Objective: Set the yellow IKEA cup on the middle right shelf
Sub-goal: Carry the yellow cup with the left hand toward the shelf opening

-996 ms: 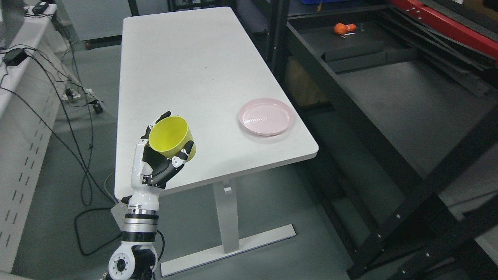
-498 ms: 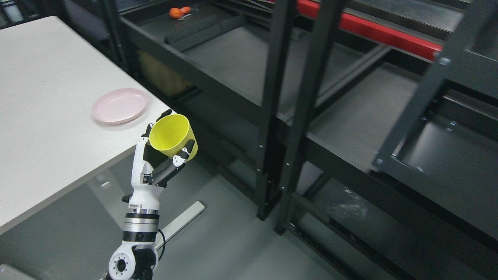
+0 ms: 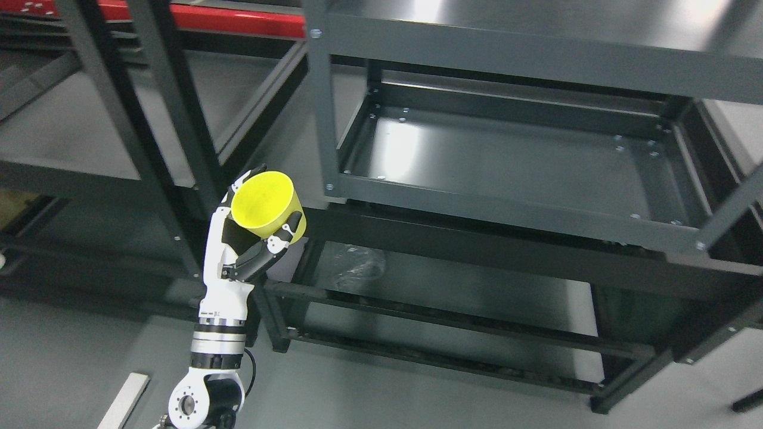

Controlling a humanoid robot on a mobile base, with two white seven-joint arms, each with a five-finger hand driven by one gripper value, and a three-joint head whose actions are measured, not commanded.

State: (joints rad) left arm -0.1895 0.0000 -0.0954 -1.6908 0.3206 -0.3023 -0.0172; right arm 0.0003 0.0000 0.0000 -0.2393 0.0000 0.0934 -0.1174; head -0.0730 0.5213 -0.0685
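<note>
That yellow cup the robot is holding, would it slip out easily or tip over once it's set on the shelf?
The yellow cup looks like smooth, thin plastic, so probably light and a bit slippery. The left hand holds it tilted, fingers wrapped around the wall, which seems secure. Its wide mouth tapers to a narrower base, so a nudge on the shelf tray might tip it.

Cup in the left robot hand, left of and before the middle shelf; another rack stands further left.
</note>
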